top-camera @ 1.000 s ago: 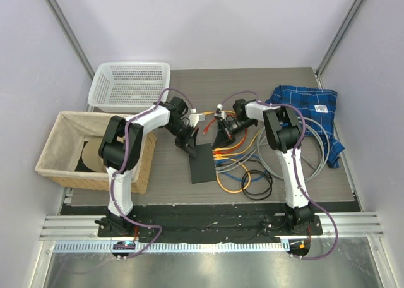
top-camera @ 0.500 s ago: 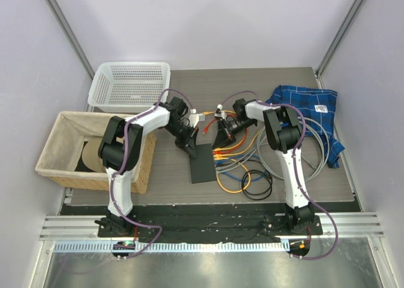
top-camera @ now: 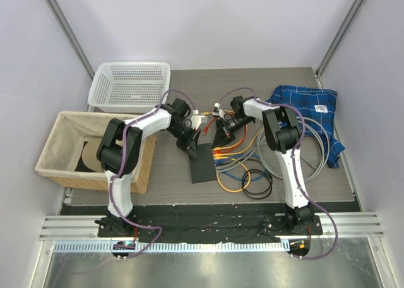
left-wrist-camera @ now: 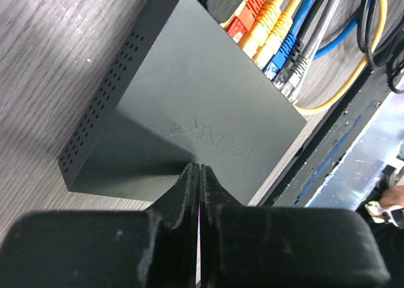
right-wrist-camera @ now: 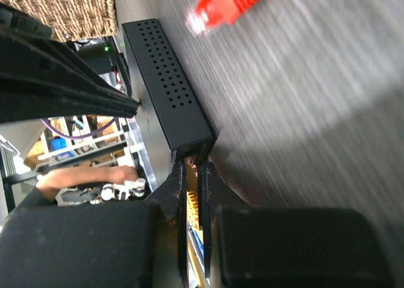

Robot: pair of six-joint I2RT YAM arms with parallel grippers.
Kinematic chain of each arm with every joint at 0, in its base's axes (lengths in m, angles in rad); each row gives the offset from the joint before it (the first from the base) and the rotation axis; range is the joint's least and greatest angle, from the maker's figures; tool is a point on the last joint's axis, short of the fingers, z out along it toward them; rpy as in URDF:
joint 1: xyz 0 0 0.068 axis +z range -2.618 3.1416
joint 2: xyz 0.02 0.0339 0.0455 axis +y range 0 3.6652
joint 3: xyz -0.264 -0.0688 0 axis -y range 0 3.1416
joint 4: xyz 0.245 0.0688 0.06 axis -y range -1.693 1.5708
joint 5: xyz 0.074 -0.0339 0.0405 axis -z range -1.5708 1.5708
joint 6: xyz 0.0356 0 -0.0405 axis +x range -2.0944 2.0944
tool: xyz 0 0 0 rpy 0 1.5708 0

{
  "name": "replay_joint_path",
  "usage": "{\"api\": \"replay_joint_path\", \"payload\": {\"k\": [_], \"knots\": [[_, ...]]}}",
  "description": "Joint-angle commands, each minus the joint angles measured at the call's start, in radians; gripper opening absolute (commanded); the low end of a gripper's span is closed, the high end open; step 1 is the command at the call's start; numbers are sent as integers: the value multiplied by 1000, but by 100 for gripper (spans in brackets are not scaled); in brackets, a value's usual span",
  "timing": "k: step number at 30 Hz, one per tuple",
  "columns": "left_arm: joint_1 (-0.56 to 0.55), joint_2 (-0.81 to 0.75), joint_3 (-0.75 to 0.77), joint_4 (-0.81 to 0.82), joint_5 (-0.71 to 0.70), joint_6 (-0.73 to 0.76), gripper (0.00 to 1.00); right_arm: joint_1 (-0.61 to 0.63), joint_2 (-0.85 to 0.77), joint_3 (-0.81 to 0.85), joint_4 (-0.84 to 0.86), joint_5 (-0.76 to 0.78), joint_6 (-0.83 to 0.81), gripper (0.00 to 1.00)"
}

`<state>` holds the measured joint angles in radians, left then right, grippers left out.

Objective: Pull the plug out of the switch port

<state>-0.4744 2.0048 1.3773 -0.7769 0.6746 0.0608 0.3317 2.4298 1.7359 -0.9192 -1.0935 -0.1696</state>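
Observation:
The switch (top-camera: 202, 162) is a flat black box on the table, also seen in the left wrist view (left-wrist-camera: 189, 105) and the right wrist view (right-wrist-camera: 167, 92). Red (left-wrist-camera: 237, 26), orange, yellow, blue and grey plugs sit in its socket row. My left gripper (top-camera: 191, 148) is shut, tips resting on the switch's top (left-wrist-camera: 199, 169). My right gripper (top-camera: 221, 136) is at the far end of the socket row (right-wrist-camera: 192, 165). Its jaws are almost shut with a thin slit, nothing clearly held. A loose red plug (right-wrist-camera: 227, 0) lies beyond the switch.
A tangle of orange, blue, grey and black cables (top-camera: 252, 168) lies right of the switch. A blue plaid cloth (top-camera: 312, 114) is at the far right. A white plastic basket (top-camera: 129, 84) and a wicker basket (top-camera: 63, 127) stand on the left.
My right gripper has stayed at the switch's socket end. The left gripper stays on the switch.

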Motion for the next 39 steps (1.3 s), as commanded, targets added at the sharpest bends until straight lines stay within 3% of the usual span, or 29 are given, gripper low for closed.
{"api": "replay_joint_path", "payload": {"k": [1,7,11,16,23,32,39], "knots": [[-32,100,-77,62,-328,88,0,4,84,47,10,288,-149,1],[-41,98,-81,59,-331,97,0,6,23,-51,64,302,-148,1],[-52,101,-80,56,-337,105,0,6,40,-4,66,307,-131,2],[-63,103,-80,54,-349,111,0,6,92,85,-58,320,-200,1],[-78,100,-84,59,-368,117,0,6,81,70,-79,336,-232,1],[-81,103,-80,54,-372,119,0,13,-20,-107,163,323,-44,1],[-84,115,-69,50,-379,113,0,20,38,11,26,311,-142,2]]}}
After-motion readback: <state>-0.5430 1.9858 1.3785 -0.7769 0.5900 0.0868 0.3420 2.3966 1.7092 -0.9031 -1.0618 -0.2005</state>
